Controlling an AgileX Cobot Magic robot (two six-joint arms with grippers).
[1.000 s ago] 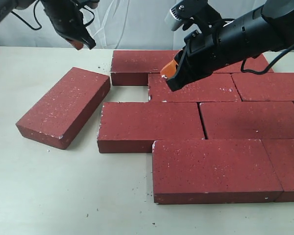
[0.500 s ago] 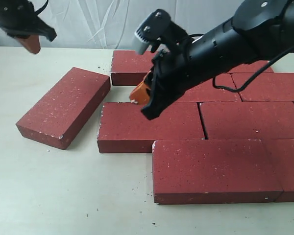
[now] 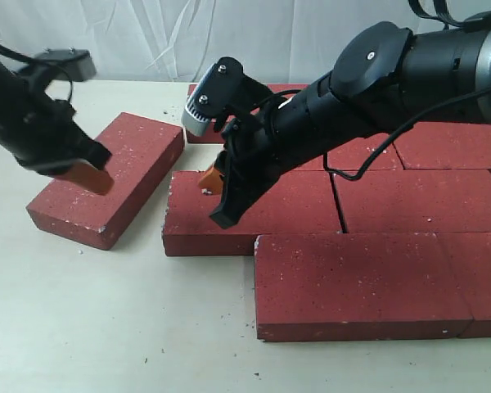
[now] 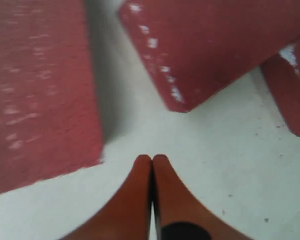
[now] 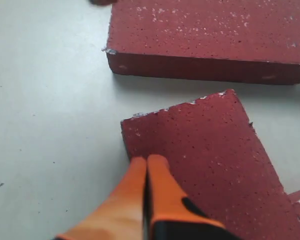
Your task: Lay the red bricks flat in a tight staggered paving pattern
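Several red bricks lie flat in staggered rows at the right, among them a middle-row brick and a front brick. One loose red brick lies angled at the left, apart from the rows. My right gripper is shut and empty, its orange tips at the far left corner of the middle-row brick. The loose brick lies to the left of those tips. My left gripper is shut and empty. It shows in front of the loose brick, its tips over bare table beside a brick corner.
The pale table runs bare along the front and left, with small crumbs of grit on it. More laid bricks fill the right side to the frame edge. A white curtain hangs behind.
The left arm has moved from the far left to the loose brick. The right gripper has moved left and down to the middle-row brick's corner. No brick has moved.
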